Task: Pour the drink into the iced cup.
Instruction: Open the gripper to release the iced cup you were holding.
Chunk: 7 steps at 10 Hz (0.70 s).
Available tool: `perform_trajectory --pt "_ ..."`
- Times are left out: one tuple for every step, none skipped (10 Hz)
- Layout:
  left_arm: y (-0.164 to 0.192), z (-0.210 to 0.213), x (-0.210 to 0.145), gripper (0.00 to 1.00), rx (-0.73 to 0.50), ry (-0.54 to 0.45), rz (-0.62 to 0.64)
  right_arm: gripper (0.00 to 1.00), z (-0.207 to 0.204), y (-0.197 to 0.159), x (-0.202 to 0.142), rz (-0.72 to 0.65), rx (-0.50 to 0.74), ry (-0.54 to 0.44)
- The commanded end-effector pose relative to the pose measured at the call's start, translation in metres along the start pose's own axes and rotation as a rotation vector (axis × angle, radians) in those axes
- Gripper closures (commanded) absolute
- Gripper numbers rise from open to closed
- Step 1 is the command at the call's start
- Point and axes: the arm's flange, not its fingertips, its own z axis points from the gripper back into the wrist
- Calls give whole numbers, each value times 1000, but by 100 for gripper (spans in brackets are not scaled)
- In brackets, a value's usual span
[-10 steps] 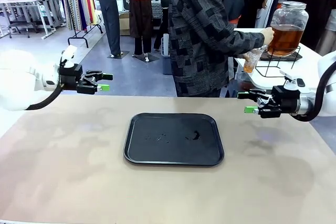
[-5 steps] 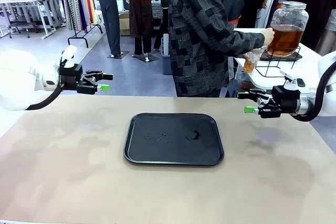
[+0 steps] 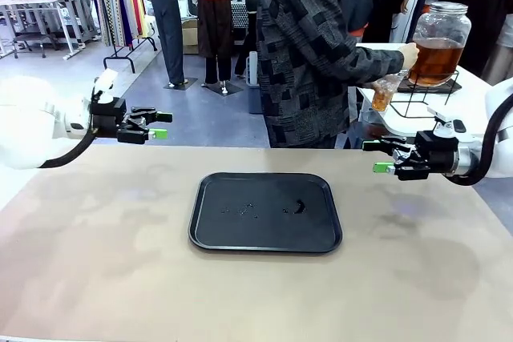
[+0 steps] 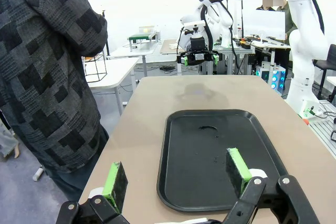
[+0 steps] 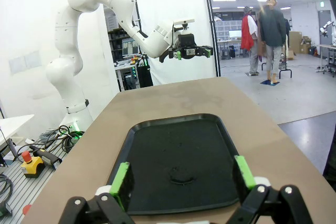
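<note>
Hand (image 3: 409,54) on jar (image 3: 437,43), perhaps tilting it; tan table (image 3: 96,262).

This looks like a robot lab set in a big open hall: white robot arms (image 5: 79,40) bolted beside a tan table (image 3: 96,262), workbenches with gear at twelve o'clock, a clothes rack (image 3: 116,6) at ten o'clock, ceiling strip lights.

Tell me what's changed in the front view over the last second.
Nothing visibly changed. Both end effectors, left and right, hang open above the table, the black plastic tray lies between them, and the person's hand stays at the large clear glass dispenser jar of amber drink.
</note>
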Motion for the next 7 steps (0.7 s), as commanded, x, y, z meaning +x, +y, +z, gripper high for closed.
perform_trajectory --pt "0 0 1 0 1 -1 -2 0 0 1 2 3 5 -10" --pt "0 0 1 0 1 -1 -2 0 0 1 2 3 5 -10" --pt "0 0 1 0 1 -1 -2 0 0 1 2 3 5 -10" --pt "0 0 1 0 1 -1 -2 0 0 1 2 3 5 -10" --pt "0 0 1 0 1 -1 -2 0 0 1 2 3 5 -10" --pt "0 0 1 0 1 -1 -2 0 0 1 2 3 5 -10" --pt "0 0 1 0 1 -1 -2 0 0 1 2 3 5 -10"
